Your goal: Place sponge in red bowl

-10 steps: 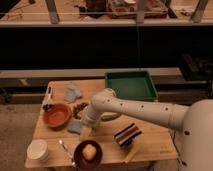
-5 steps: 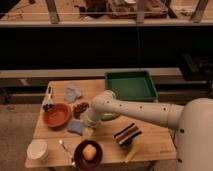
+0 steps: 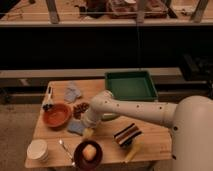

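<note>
Gripper (image 3: 88, 131): low over the wooden table (image 3: 155, 137), at the end of the white arm (image 3: 135, 110) that reaches in from the right; it sits at the front-left of the tabletop, its tip pale yellowish.
Sponge (image 3: 76, 127): a flat bluish-grey pad lying on the table, touching or just beside the gripper's left side.
Sponge relative to gripper: immediately left of and slightly above the tip in the camera view; whether the gripper has hold of it I cannot tell.
Red bowl (image 3: 56, 115): on the left part of the table, just up and left of the sponge, apart from it.
Green tray (image 3: 131, 85): at the back of the table, behind the arm.
Crumpled cloth (image 3: 73, 92): grey-blue, back left, beyond the red bowl.
Dark bowl (image 3: 88, 154): at the front edge, holding a pale round item, just below the gripper.
White cup (image 3: 37, 149): front-left corner.
Spoon (image 3: 65, 150): between the white cup and the dark bowl.
Striped object (image 3: 127, 134): right of the gripper, in front of the arm.
</note>
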`<move>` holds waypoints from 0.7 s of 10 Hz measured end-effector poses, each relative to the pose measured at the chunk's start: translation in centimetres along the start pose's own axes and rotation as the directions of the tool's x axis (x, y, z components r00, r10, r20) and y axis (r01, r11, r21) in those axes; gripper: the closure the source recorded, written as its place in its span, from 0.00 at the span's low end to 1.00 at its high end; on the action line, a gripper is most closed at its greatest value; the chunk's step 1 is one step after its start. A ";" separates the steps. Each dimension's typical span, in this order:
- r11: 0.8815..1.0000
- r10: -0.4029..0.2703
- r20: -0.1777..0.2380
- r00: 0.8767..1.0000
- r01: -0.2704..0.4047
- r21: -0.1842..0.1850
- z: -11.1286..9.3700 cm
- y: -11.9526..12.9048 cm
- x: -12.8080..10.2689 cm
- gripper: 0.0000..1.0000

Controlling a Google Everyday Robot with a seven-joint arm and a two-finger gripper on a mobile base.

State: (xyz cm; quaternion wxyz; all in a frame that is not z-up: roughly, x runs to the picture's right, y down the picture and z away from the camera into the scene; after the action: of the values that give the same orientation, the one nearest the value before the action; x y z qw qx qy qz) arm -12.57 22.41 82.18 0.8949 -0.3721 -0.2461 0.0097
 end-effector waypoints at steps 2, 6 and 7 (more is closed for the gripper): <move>1.000 0.027 -0.029 0.999 -0.028 -0.006 0.2 -0.3 0.5 0.67; 0.997 0.071 -0.064 0.995 -0.072 -0.007 0.5 -0.9 0.7 0.94; 0.997 0.077 -0.078 0.994 -0.078 -0.011 0.4 -0.9 0.8 0.94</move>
State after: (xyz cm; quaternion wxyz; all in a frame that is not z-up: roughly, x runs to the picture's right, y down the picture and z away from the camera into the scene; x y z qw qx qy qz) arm -12.21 22.18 83.41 0.9001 -0.3876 -0.1968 0.0281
